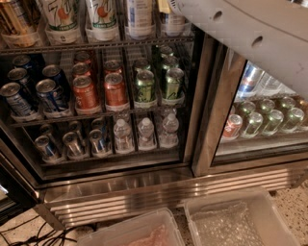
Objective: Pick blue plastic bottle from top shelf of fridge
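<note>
Tall clear plastic bottle with pale blue-and-white label [139,17]: upright at front edge of dark wire top shelf [72,47], right of centre. Tall white cans with green-orange print [102,12] just beside it on left, another bottle [172,21] toward shelf's right end.

Rows packed upright behind thin front rail, likely to stop tipping, inside steel glass-door fridge [144,192].

Grey-white robot arm [250,33] reaches over shelf's right end.

Gripper: past top edge, out of sight. Part open; what it holds: cannot tell.

Speckled floor [294,207], two clear bins [240,222], cables [30,234]
</note>
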Tool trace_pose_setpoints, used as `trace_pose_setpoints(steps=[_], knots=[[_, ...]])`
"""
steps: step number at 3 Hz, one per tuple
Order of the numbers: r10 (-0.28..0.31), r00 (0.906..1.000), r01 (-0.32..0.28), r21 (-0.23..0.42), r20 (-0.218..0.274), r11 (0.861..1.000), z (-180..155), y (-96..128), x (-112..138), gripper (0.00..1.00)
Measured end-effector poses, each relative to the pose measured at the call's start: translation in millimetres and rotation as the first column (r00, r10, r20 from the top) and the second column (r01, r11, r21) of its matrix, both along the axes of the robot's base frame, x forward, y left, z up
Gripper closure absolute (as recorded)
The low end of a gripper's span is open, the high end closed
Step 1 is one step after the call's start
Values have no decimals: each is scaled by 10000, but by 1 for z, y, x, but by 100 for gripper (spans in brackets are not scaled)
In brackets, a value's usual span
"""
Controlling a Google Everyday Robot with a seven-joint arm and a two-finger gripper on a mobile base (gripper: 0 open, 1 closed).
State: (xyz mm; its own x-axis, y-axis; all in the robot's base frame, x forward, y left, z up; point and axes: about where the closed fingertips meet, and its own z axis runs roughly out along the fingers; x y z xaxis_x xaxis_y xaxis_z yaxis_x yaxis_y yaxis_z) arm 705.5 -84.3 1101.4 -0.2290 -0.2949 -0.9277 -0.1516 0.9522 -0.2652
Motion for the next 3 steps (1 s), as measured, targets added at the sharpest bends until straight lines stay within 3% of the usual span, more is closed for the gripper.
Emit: trace_pose_setpoints(steps=[3], knots=[[-150,9999,150,-12,9,9999,-2,4,6,36]])
